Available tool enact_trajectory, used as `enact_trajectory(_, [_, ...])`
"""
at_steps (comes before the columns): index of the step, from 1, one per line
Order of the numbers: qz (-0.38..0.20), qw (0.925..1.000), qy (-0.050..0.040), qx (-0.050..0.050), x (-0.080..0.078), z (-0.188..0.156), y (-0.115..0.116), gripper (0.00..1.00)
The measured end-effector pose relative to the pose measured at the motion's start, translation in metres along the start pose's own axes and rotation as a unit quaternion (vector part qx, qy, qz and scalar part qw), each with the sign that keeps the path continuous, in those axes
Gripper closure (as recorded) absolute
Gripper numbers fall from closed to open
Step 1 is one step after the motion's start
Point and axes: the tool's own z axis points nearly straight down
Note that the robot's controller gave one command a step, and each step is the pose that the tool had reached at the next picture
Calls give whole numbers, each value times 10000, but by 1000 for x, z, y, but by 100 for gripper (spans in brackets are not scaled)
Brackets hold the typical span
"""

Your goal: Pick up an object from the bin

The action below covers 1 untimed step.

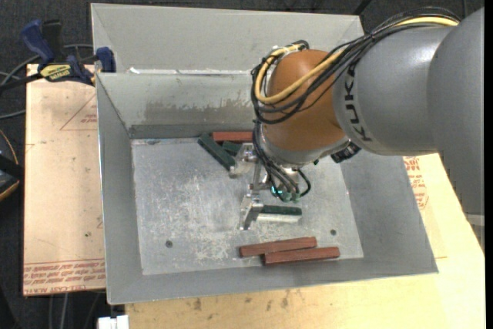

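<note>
My gripper (248, 189) hangs low over the middle of the bin floor, below the orange wrist cover. Its two metal fingers stand apart, one toward the back and one toward the front, and I see nothing between them. A dark green flat piece (217, 149) lies just behind and left of the back finger. A pale bar with a green edge (279, 215) lies right of the front finger, touching or almost touching it. Part of a small green thing (290, 196) shows beneath the wrist.
Two reddish-brown sticks (289, 250) lie side by side near the bin's front wall. Another reddish-brown stick (232, 136) rests against the back wall. The arm covers the bin's right side; bare floor shows on the left half.
</note>
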Motion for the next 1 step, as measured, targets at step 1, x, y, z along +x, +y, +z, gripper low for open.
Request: enact_trajectory(1, [10,10000,-40,-3,-2,-4,0,0])
